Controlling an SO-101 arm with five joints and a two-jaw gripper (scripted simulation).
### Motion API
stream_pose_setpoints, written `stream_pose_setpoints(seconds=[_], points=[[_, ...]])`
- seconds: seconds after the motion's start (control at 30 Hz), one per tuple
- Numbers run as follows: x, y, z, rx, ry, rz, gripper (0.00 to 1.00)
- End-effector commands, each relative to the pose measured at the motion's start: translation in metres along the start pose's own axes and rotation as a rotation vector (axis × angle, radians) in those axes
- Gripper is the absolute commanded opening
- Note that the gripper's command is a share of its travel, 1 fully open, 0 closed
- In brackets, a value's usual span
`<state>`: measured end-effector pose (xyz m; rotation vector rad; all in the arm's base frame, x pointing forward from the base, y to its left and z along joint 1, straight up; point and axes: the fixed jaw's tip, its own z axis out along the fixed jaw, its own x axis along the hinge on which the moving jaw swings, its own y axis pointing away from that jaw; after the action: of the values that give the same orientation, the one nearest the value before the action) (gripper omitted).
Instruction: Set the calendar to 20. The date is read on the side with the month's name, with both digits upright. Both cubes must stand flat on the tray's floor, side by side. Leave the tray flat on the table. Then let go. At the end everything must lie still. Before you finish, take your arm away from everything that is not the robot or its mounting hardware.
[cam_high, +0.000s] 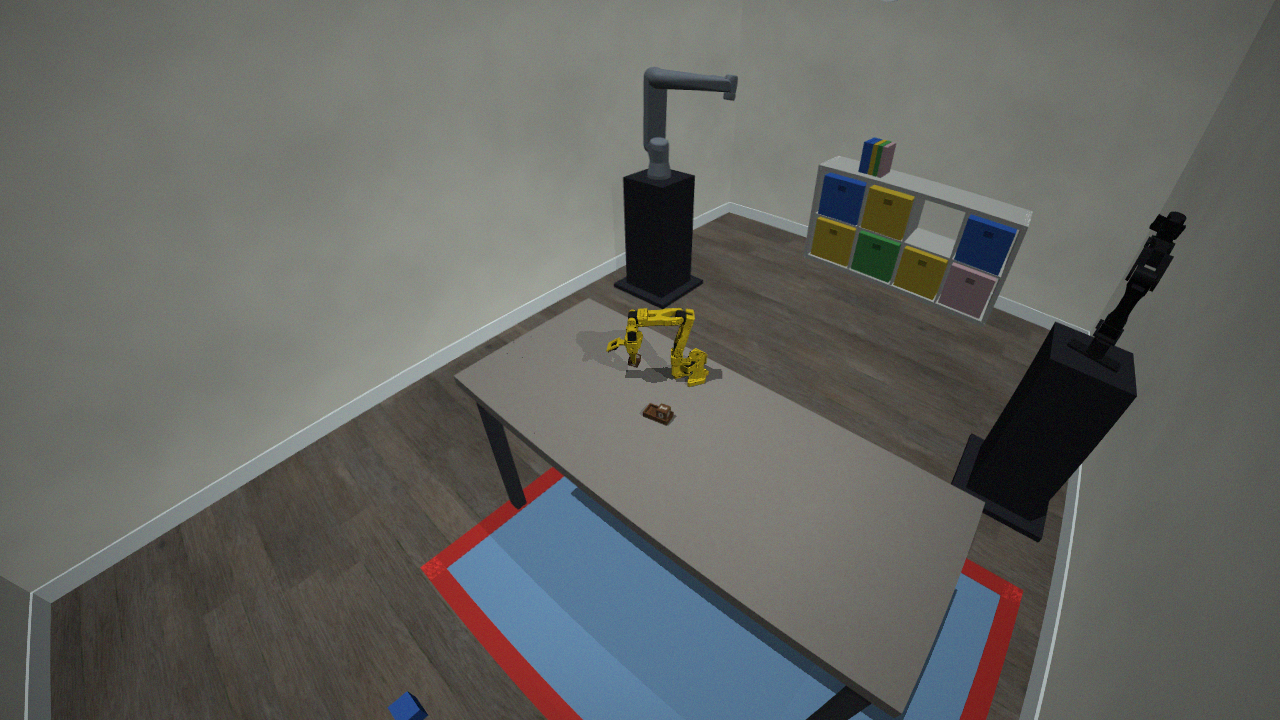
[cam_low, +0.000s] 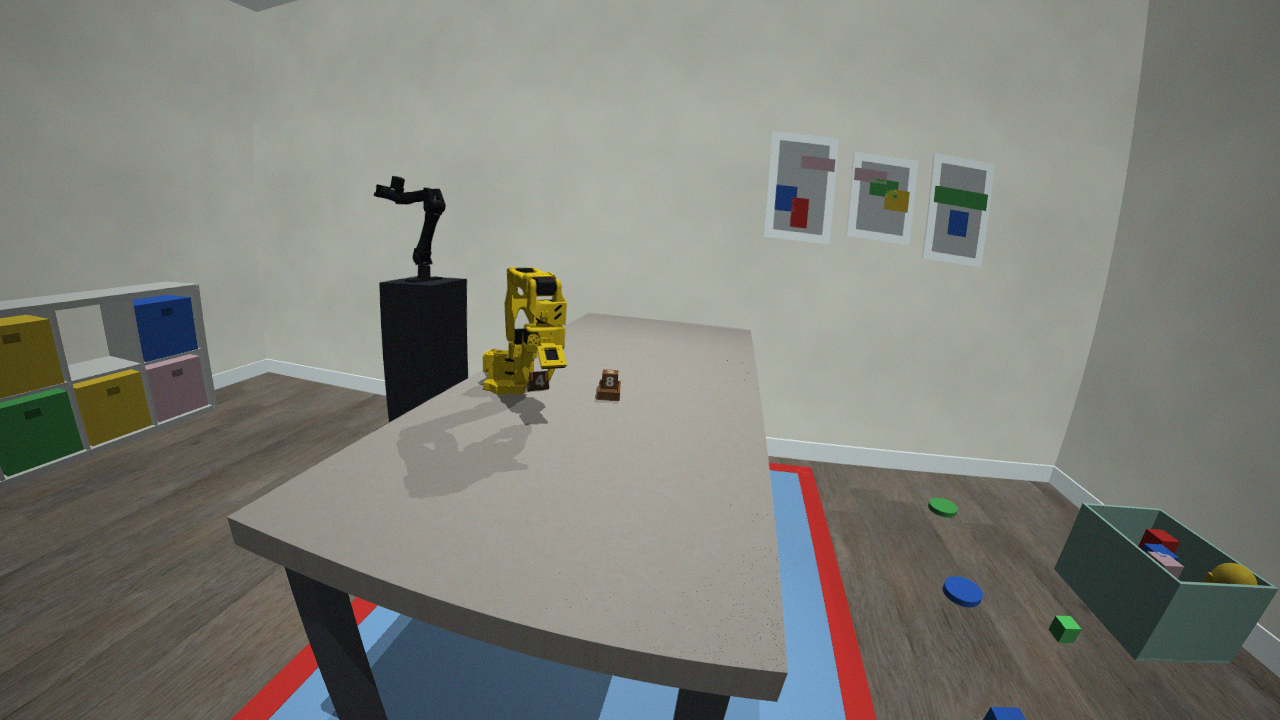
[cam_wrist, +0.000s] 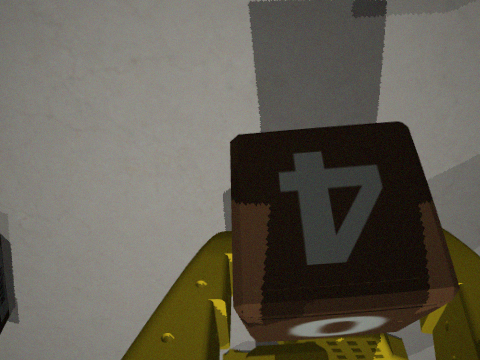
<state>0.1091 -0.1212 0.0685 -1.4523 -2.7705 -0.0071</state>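
Observation:
My yellow gripper (cam_high: 633, 356) is shut on a brown digit cube (cam_wrist: 336, 230) and holds it above the table, left of the arm's base (cam_high: 691, 367). In the wrist view the cube's facing side shows a grey 4, seen upside down, and its lower side shows a 0. The cube also shows in the exterior view (cam_low: 538, 380) with a 4 facing the camera. The small brown tray (cam_high: 654, 413) lies flat on the table in front of the arm, apart from the gripper. It holds the other cube (cam_low: 609, 381), which shows an 8 in the exterior view.
The grey table (cam_high: 716, 465) ends close behind the arm. Two black pedestals with other arms (cam_high: 658, 234) (cam_high: 1056, 429) stand off the table. A shelf with coloured bins (cam_high: 913, 237) is at the far wall.

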Motion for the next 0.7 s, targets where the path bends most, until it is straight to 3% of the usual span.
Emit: stream_pose_setpoints(seconds=[0.0,0.33,0.67], points=[[-0.003,0.002,-0.005,-0.005,-0.048,-0.004,0.00],[-0.005,0.002,-0.005,-0.007,-0.071,-0.005,0.00],[-0.017,0.004,-0.002,-0.022,-0.248,-0.015,0.00]])
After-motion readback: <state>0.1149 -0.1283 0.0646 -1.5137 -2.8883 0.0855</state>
